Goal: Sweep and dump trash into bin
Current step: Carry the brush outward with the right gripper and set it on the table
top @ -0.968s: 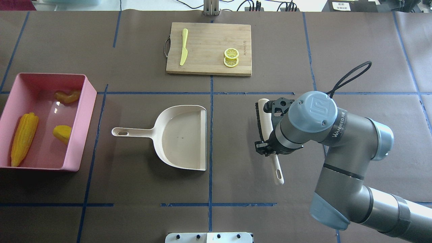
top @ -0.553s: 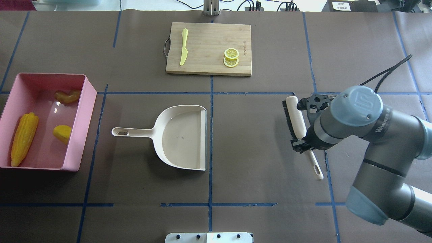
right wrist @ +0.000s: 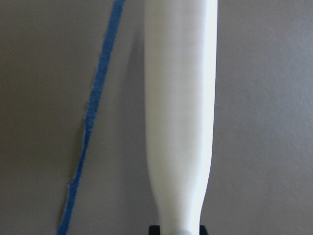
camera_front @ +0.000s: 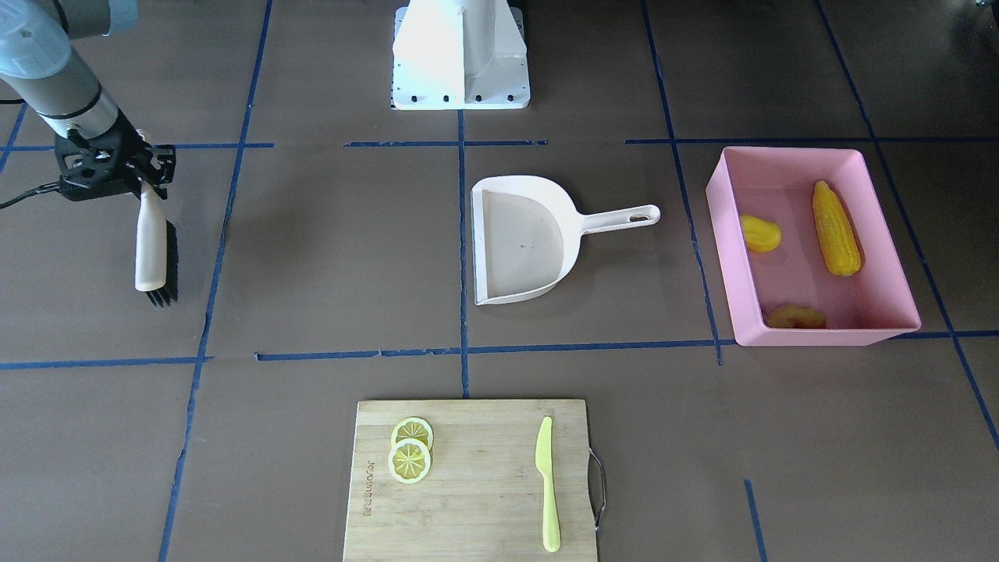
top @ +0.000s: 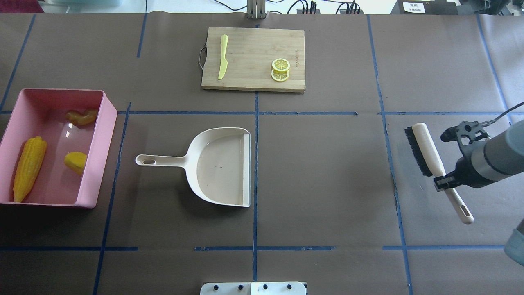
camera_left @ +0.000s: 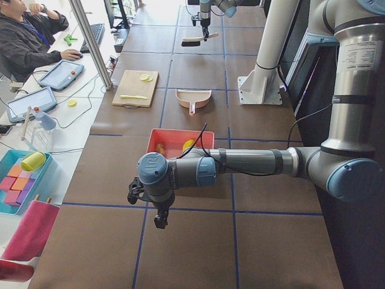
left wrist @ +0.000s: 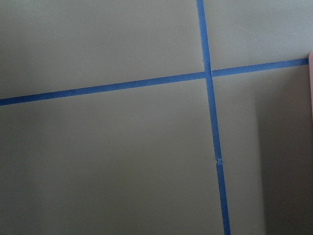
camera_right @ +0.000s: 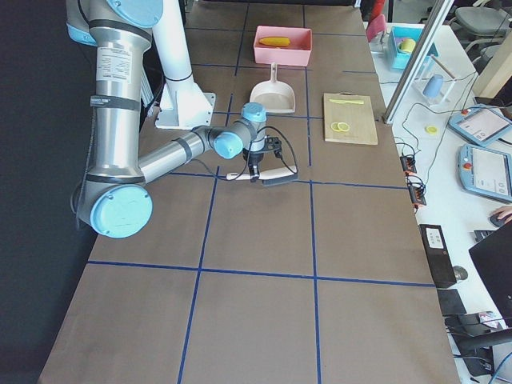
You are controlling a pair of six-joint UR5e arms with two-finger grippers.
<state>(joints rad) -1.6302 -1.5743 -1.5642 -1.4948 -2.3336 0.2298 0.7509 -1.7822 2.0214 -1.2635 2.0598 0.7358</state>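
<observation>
The pink bin stands at the table's left and also shows in the front view. Inside it lie the corn cob, the rounded yellow lump and the ginger root. My right gripper is shut on the handle of a cream brush with black bristles, far right, held over the table. The brush handle fills the right wrist view. My left gripper shows only in the left side view, beyond the bin's end; I cannot tell whether it is open or shut.
The cream-white dustpan lies empty at the table's middle, handle pointing toward the bin. A wooden cutting board at the far edge carries a pale green knife and lemon slices. Blue tape lines cross the brown table.
My right arm has carried the brush to the right, away from the dustpan, toward the table's right end. The dustpan, the bin and the trash have not moved.
</observation>
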